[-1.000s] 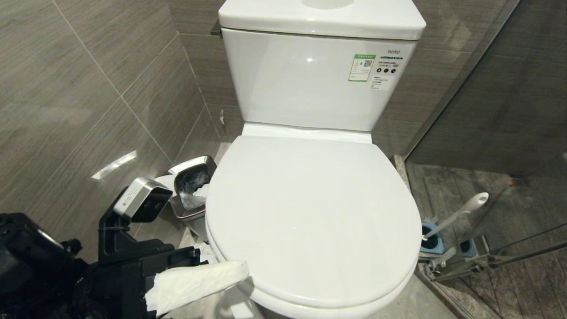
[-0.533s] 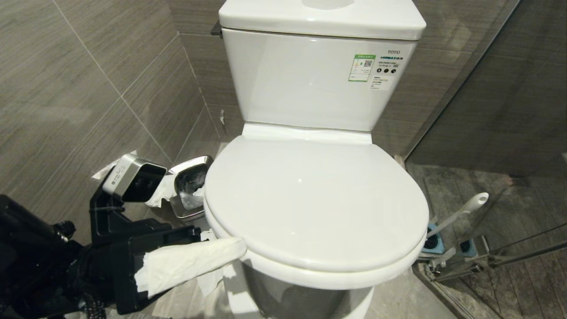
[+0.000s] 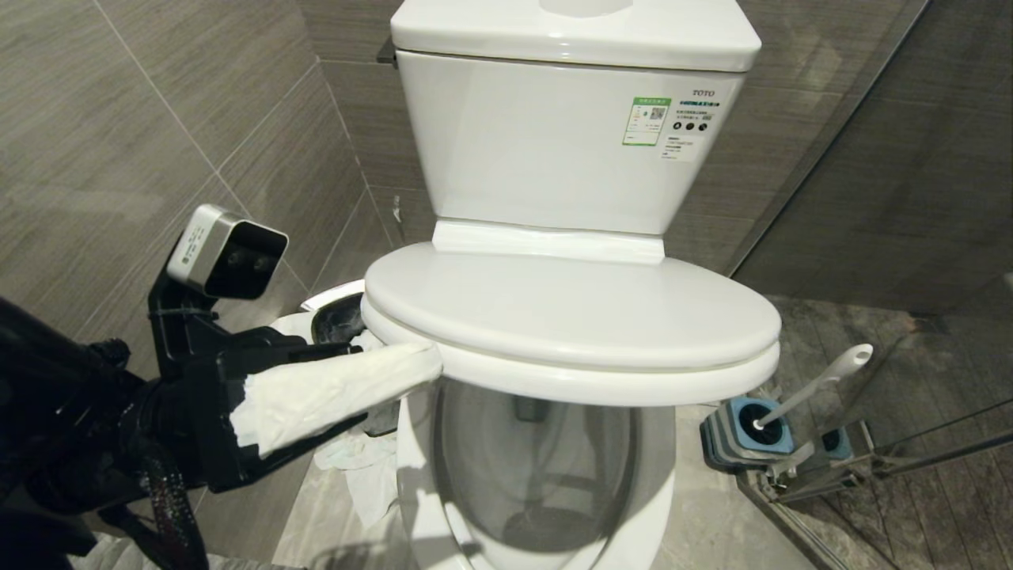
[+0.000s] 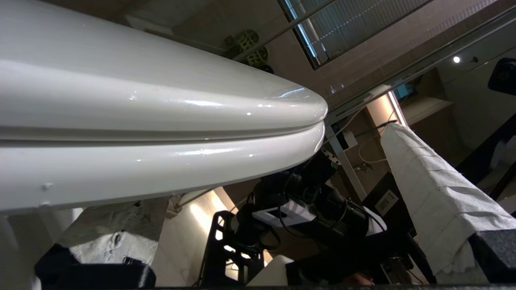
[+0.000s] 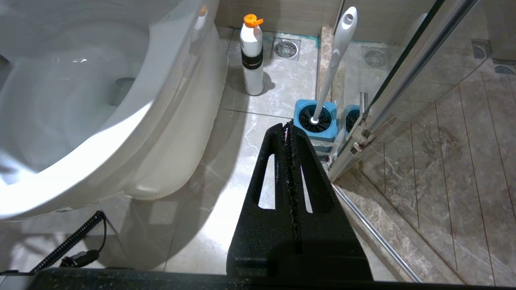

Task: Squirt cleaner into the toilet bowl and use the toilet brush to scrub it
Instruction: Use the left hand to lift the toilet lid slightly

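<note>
The white toilet bowl (image 3: pixel 415 475) (image 5: pixel 80 100) lies uncovered under its seat and lid (image 3: pixel 570 317) (image 4: pixel 141 121), which hang together, tilted up at the front. My left gripper (image 3: pixel 392 356) is open at the seat's left edge, and its paper-wrapped fingers (image 4: pixel 427 193) reach under the seat's rim. The toilet brush (image 3: pixel 815 384) (image 5: pixel 334 60) stands in a blue holder (image 3: pixel 748 431) (image 5: pixel 314 121) on the floor to the right. My right gripper (image 5: pixel 287 127) hangs shut and empty just short of that holder. The cleaner stands on the floor beside the bowl.
A white bottle with an orange cap (image 5: pixel 252 56) stands on the floor beside the bowl. A steel bin (image 3: pixel 340 309) sits behind the left gripper, with crumpled tissue (image 3: pixel 360 467) on the floor. A glass shower partition (image 3: pixel 870 198) closes off the right. The cistern (image 3: pixel 570 134) is behind.
My left gripper has risen, lifting the seat and lid together from flat on the bowl to tilted up. The bowl's inside has come into view.
</note>
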Available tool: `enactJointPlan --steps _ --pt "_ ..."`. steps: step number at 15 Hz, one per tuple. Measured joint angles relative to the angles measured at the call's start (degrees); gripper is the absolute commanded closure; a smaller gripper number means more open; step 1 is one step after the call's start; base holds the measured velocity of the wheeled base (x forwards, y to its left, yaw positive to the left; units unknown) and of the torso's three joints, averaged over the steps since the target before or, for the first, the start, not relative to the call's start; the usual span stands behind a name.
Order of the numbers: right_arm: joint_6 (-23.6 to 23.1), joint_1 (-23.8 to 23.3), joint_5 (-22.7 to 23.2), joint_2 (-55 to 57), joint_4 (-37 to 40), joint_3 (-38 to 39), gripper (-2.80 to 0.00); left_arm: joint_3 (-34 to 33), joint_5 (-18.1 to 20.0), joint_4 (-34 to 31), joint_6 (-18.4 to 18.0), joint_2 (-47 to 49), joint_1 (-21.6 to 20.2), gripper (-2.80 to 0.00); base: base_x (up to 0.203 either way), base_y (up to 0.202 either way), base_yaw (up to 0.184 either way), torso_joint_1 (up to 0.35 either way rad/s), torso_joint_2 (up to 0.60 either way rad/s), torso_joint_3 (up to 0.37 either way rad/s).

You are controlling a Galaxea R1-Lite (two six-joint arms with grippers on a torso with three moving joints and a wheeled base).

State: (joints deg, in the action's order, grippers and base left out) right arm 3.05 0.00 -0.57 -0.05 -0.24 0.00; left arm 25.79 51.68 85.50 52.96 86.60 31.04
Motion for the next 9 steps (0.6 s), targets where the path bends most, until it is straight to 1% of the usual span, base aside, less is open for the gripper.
enactJointPlan --steps 4,9 --pt "0.01 0.0 -0.05 0.0 0.02 0.0 0.0 4.37 0.04 -1.6 0.05 -0.03 -0.17 -2.8 0.0 0.0 0.0 0.0 0.0 0.0" --pt "0.01 0.0 -0.02 0.0 0.01 0.0 0.0 8.39 0.04 -1.66 -0.31 -0.55 -0.89 -2.8 0.0 0.0 0.0 0.0 0.0 0.0"
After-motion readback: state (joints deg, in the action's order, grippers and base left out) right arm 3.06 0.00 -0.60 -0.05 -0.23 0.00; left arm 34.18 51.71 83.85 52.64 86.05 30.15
